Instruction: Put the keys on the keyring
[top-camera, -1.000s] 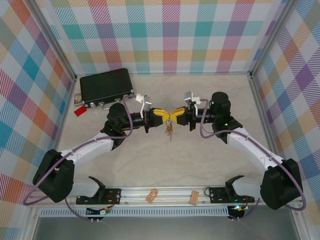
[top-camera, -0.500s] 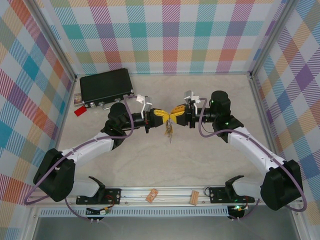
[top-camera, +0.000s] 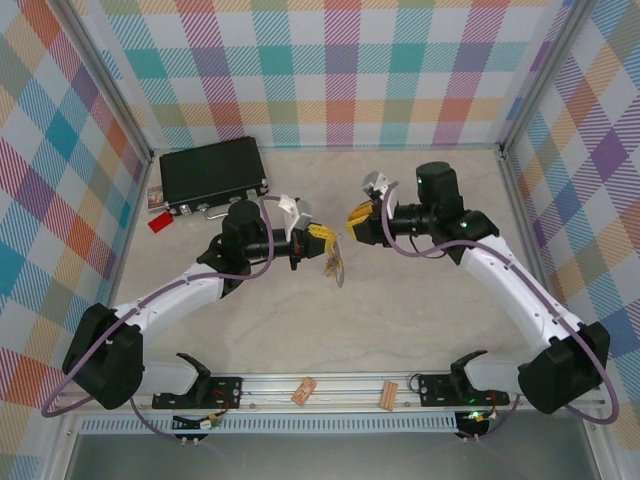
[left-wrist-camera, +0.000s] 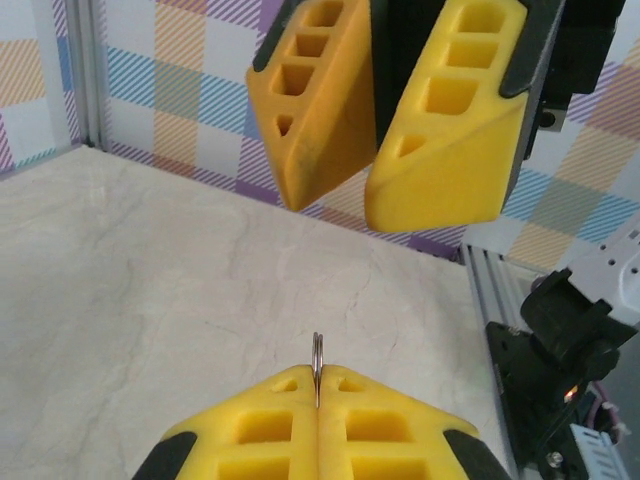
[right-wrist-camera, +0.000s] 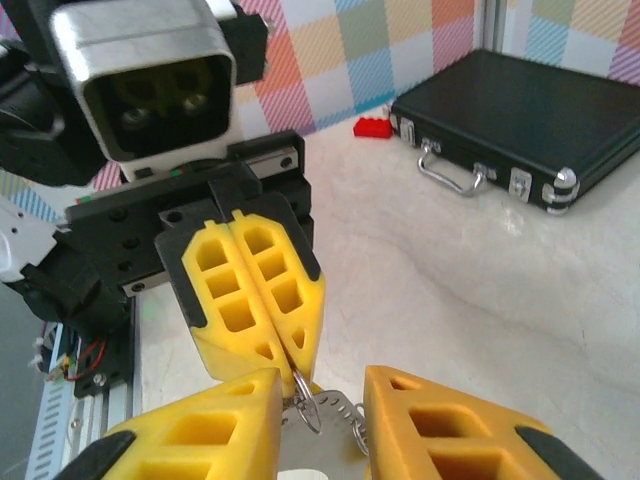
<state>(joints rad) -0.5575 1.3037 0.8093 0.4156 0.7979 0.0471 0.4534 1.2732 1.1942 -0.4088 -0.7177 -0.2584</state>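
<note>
My left gripper (top-camera: 322, 240) is shut on the keyring (left-wrist-camera: 317, 358), a thin silver ring seen edge-on between its yellow fingertips (left-wrist-camera: 290, 392). The keys (top-camera: 335, 263) hang from the ring below those fingers, above the table's middle. In the right wrist view the left gripper (right-wrist-camera: 290, 352) pinches the keyring (right-wrist-camera: 306, 392), and a flat silver key (right-wrist-camera: 335, 445) dangles under it. My right gripper (top-camera: 357, 215) is open, a short way right of the left one, with nothing held. Its spread fingers (left-wrist-camera: 440, 130) face the left wrist camera.
A black case (top-camera: 212, 172) with a silver handle lies at the back left, and a small red tag (top-camera: 160, 222) sits beside it. Two tan wooden clips (top-camera: 303, 391) (top-camera: 389, 395) rest on the front rail. Plaid walls close in three sides.
The right gripper has opened and drawn back to the right, away from the left gripper. The left gripper still pinches the ring, with the keys hanging below it.
</note>
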